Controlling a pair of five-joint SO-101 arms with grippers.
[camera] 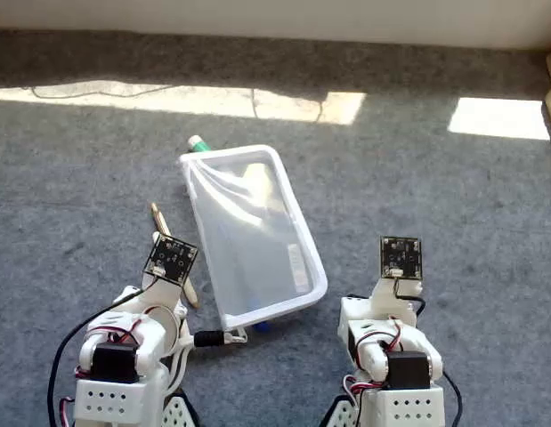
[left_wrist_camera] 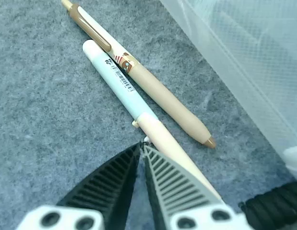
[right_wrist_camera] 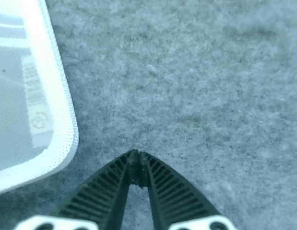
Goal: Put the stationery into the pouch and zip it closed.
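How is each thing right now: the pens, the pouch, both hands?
pouch: lying flat on the carpet; zip too unclear to tell.
tan pen: on the carpet, outside the pouch.
white pen: beside it, also outside.
left hand: shut, tips beside the white pen.
right hand: shut, over bare carpet.

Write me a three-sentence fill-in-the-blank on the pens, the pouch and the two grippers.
1. ___ pens, a beige pen and a white-and-pale-blue pen, lie on the grey carpet beside the translucent white mesh pouch.
2. The left gripper sits right at the white-and-pale-blue pen with its jaws ___.
3. The right gripper, also shut, is above bare carpet and holds ___.

Missing words: Two; shut; nothing.
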